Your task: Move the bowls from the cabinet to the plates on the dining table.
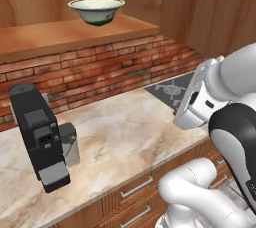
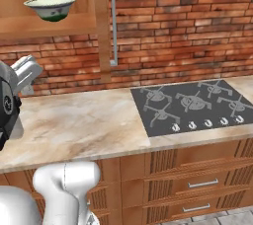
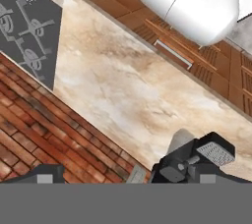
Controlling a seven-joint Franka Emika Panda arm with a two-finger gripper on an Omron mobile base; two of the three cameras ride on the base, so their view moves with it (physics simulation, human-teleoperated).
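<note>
My pincer (image 3: 125, 179) spread wide and holding nothing, above the marble counter (image 1: 125, 127), pale green bowl (image 1: 96, 10) alone on the open cabinet shelf (image 1: 55, 34) above the brick wall (image 2: 188, 36), hob (image 2: 190, 104) to the right, black coffee machine (image 1: 40, 134) on the counter

The arm (image 1: 235, 122) hides part of the hob (image 1: 172, 89); the coffee machine (image 3: 197, 161) is wholly in frame.

I saw shelf (image 1: 60, 34) of cabinet carrying one pale bowl (image 1: 96, 10) | marble counter (image 1: 125, 132) below held a black coffee machine (image 1: 40, 134) at left | built-in hob (image 2: 190, 104) at right
</note>
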